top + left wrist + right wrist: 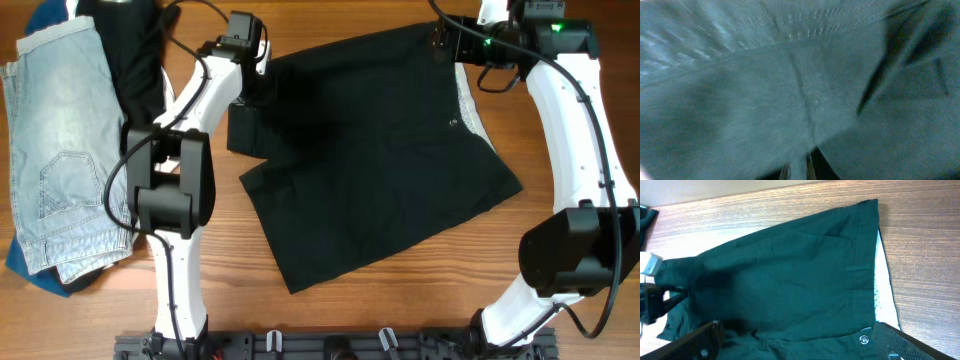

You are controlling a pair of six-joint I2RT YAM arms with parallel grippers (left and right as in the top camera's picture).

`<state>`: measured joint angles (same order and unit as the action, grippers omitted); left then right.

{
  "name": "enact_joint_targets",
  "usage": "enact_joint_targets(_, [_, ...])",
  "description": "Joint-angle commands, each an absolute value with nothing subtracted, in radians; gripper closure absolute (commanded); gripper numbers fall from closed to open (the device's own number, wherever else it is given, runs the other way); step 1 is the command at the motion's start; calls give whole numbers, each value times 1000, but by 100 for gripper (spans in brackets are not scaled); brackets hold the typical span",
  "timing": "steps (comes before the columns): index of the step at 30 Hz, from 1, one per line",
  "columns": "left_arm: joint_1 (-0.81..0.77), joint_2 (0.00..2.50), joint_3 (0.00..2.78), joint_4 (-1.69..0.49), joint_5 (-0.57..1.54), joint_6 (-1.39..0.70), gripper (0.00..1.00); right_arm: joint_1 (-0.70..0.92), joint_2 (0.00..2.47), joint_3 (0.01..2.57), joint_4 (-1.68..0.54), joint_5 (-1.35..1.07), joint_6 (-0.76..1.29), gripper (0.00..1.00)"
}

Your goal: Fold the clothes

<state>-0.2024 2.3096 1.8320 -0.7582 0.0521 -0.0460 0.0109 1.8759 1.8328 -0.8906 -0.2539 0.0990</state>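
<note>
- Clamping leg edge of black shorts (380, 170): left tool (248, 82), closed tight.
- Hovering high above the waistband: right tool (797, 342), fully spread, empty.

Your white-and-black left arm (200, 90) reaches away from its base, the black two-finger left gripper (245, 115) pinched closed. Your matching right arm (575, 110) bends inward, right gripper (799, 337) spread wide.
</note>
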Motion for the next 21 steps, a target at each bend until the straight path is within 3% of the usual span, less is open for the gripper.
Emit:
enact_joint_targets(1, [-189, 2333, 1845, -617, 24, -35, 94, 14, 1893, 1824, -891, -262, 81, 0])
enact_joint_targets(6, [-155, 2358, 1845, -375, -9, -105, 89, 14, 1911, 1824, -888, -262, 81, 0])
enact_joint_targets(10, [-123, 2386, 1846, -377, 27, -177, 83, 14, 1955, 1819, -894, -218, 74, 0])
enact_joint_targets(15, [-66, 2310, 1951, -628, 166, -229, 82, 13, 2020, 1817, -919, -145, 40, 2])
enact_joint_targets(21, [-30, 2202, 2132, -1016, 276, -217, 71, -25, 2138, 1817, -922, -101, -7, 23])
